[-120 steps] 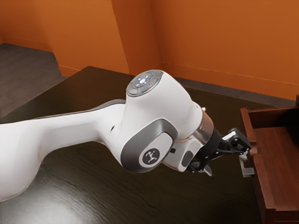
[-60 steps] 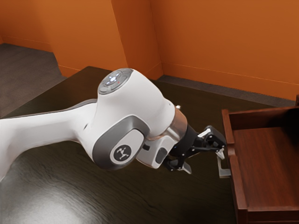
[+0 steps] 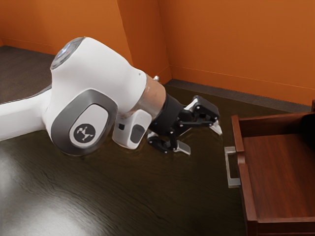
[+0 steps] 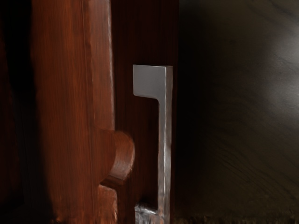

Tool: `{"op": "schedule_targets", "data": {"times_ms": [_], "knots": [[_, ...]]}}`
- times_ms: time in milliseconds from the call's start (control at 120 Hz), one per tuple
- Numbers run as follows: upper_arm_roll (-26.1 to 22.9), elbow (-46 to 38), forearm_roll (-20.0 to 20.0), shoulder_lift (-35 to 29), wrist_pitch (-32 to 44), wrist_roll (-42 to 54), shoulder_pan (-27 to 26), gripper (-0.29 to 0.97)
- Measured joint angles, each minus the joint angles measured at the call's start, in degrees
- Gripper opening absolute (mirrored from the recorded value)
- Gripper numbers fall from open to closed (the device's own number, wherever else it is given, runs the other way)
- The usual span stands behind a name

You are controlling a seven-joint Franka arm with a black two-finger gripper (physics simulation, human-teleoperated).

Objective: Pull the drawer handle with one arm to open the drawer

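A dark red wooden drawer [image 3: 275, 172] stands pulled out at the exterior view's right, its inside showing. Its grey metal handle [image 3: 231, 167] sticks out from the front panel [image 3: 242, 172] toward the arm. My black gripper [image 3: 201, 138] hangs open to the left of the handle and a little above it, a short gap away, holding nothing. In the wrist view the handle [image 4: 163, 140] runs as a pale bar in front of the drawer front [image 4: 74, 116].
The drawer rests on a dark wood-grain table [image 3: 123, 196] that stretches under the arm and toward the front. Orange walls [image 3: 236, 34] stand behind, with a corner jutting out behind the arm. Grey floor [image 3: 24, 73] lies beyond the table's far left edge.
The drawer slid out toward the exterior view's left with my gripper on its handle. My fingers then let go of the handle, and the hand drew back to the left and slightly up.
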Motion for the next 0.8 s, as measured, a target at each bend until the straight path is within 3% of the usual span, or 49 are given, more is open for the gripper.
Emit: {"op": "schedule_targets", "data": {"times_ms": [117, 242, 350, 508, 583, 708, 758, 800], "knots": [[1.55, 9.95, 0.24, -0.09, -10.66, -4.78, 0.7, 0.65], [3.36, 13.18, 6.04, 0.9, -19.5, -12.81, 0.88, 0.66], [6.88, 16.69, 8.82, 3.75, -26.89, -20.61, 1.09, 0.67], [15.1, 23.87, 9.84, 8.39, -37.55, -32.99, 1.07, 0.68], [16.41, 24.49, 9.82, 9.37, -40.63, -37.91, 1.99, 0.68], [2.12, 24.69, 5.81, 10.3, -43.84, -44.87, 22.24, 0.68], [-5.8, 24.7, 5.01, 10.32, -44.69, -47.27, 31.27, 0.68], [-10.19, 24.69, 4.49, 10.4, -45.32, -49.12, 35.94, 0.68]]}}
